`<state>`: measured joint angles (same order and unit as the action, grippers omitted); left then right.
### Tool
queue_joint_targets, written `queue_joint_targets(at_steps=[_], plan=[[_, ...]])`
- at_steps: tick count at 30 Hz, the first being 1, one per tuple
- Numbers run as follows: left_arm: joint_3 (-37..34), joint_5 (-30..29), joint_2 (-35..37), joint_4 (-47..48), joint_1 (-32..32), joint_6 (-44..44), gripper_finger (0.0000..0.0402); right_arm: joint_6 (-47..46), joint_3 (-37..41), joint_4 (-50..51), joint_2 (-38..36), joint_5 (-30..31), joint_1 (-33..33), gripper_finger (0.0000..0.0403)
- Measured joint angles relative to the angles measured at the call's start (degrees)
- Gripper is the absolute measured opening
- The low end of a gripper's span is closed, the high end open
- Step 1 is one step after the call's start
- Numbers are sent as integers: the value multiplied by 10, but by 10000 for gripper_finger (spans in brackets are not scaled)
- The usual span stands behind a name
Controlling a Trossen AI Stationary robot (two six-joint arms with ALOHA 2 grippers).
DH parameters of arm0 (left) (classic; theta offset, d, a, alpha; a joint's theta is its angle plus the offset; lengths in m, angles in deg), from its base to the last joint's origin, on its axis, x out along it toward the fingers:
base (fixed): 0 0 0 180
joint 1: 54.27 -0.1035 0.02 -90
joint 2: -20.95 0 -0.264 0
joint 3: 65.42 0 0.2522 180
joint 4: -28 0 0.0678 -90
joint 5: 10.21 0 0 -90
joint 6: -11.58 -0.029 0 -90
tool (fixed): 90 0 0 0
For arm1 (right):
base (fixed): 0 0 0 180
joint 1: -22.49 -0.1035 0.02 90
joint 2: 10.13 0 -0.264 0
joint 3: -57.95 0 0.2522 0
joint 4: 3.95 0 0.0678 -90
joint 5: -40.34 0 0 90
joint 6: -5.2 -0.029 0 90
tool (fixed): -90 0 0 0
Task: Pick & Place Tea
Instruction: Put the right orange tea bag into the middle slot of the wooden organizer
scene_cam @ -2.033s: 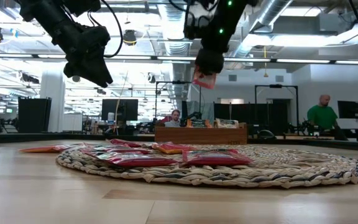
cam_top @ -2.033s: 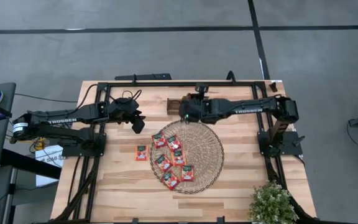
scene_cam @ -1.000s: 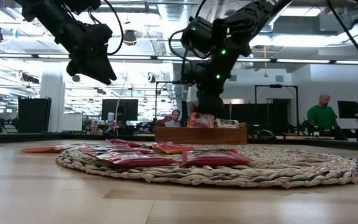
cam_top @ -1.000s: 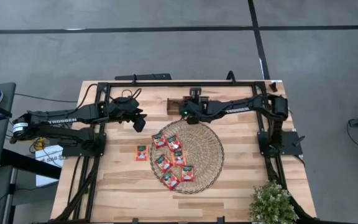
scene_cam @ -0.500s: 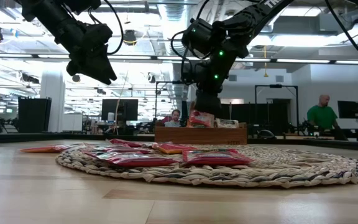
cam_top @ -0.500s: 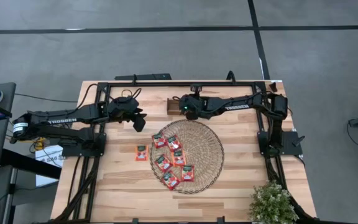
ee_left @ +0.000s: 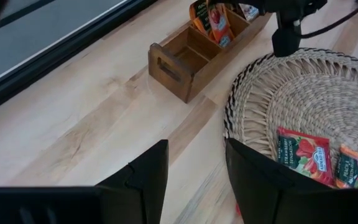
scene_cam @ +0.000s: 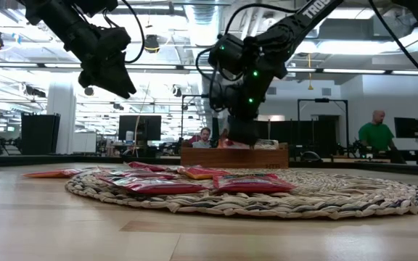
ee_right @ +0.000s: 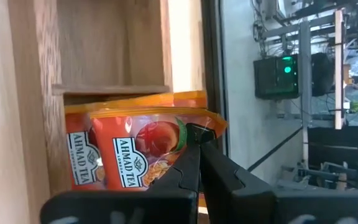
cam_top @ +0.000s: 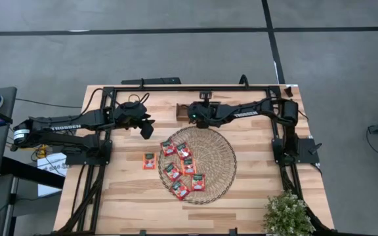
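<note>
The pale wooden tabletop (cam_top: 123,196) carries a round woven straw mat (cam_top: 218,157), and the brown wooden three-compartment tray (ee_left: 194,53) lies just beyond the mat's far edge. The right arm has reached further toward that tray than two seconds ago, when its tool hung high above the mat with a sachet dangling; the right tool (ee_right: 197,146) is now lowered into the tray, its fingertips clenched on the top edge of a red-orange square tea sachet (ee_right: 145,155), which stands upright in a compartment against another sachet of the same kind. The left tool (ee_left: 194,165) hovers beside the mat's left side, away from the tray, where it was before, fingers parted and holding nothing. Six red-orange sachets (cam_top: 179,167) lie flat on the mat's left half and one more (cam_top: 149,160) rests on the tabletop just left of the mat, all unmoved. The held sachet reads "AHMAD TEA"; a sachet on the mat reads "STRAWBERRY"; the left arm bears "TROSSEN"
</note>
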<state>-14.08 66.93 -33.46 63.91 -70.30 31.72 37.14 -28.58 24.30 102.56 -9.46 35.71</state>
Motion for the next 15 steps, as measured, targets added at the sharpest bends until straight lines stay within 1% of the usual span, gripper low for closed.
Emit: queue_joint_targets(at_steps=[15], plan=[[0,-3,0,0,0,-2,151,-4,0,-1,-1,1,0,0]])
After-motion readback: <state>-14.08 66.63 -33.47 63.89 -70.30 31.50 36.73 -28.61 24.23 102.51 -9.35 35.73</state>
